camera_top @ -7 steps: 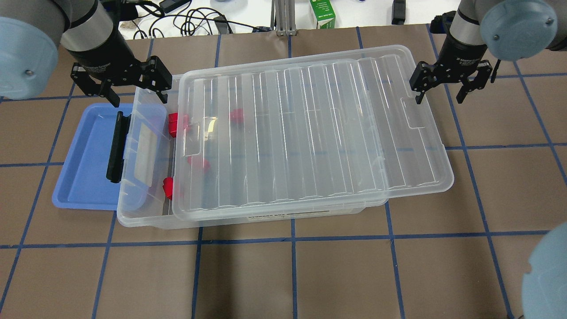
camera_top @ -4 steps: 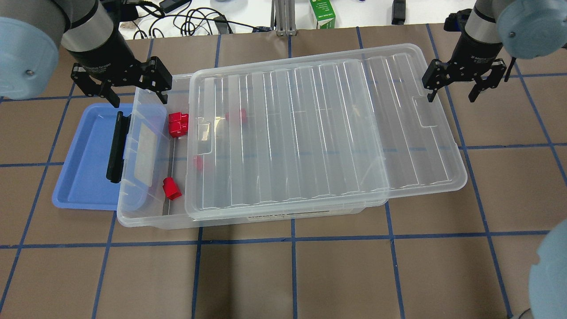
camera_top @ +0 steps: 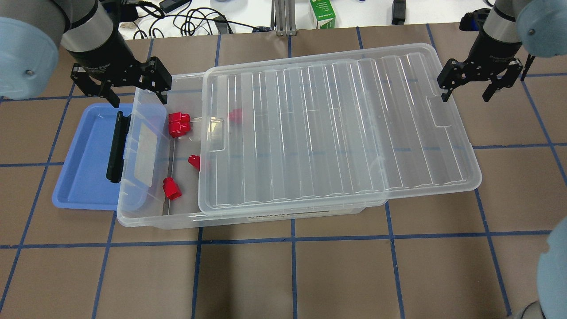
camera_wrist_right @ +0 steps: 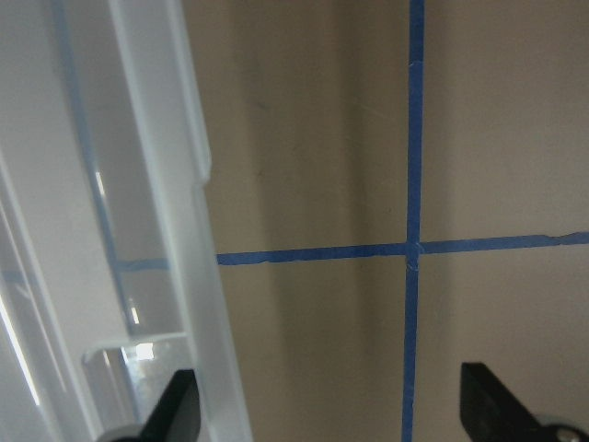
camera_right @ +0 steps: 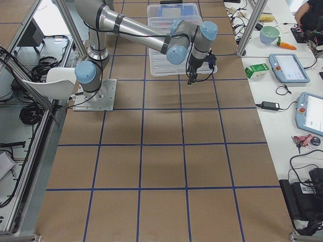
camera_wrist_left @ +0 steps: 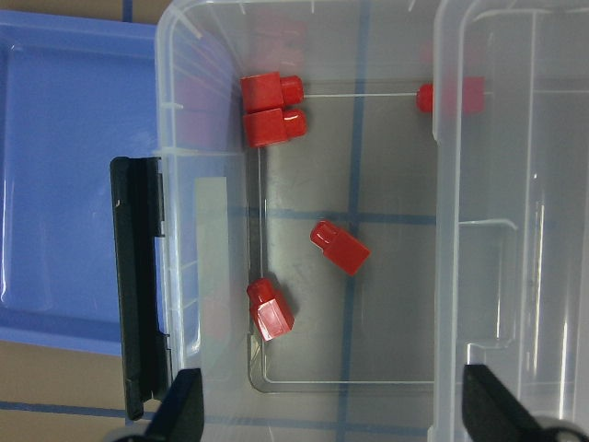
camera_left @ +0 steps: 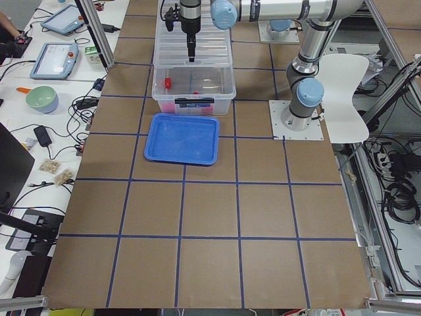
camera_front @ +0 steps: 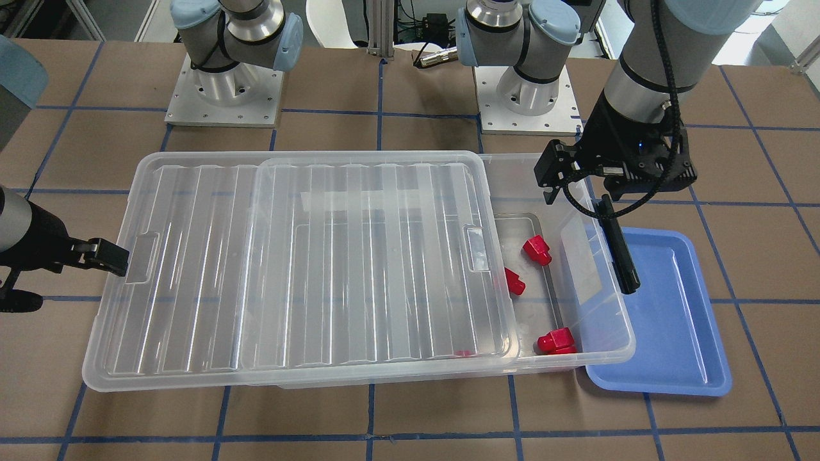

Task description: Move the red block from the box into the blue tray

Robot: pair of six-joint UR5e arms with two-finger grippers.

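Note:
The clear box lies across the table with its ribbed lid slid toward its right end, so the left end is uncovered. Several red blocks lie there: a pair, one and one; another shows through the lid. The blue tray sits partly under the box's left end, by the black latch. My left gripper is open and empty above the box's far left corner. My right gripper is open, with one finger beside the lid's right rim.
A green carton and cables lie beyond the table's far edge. The brown table has blue tape grid lines. In the left wrist view the blocks lie between the latch and the lid's edge.
The lid has slid to the right and uncovered more red blocks. My right gripper has moved right with the lid's end. My left gripper has not moved.

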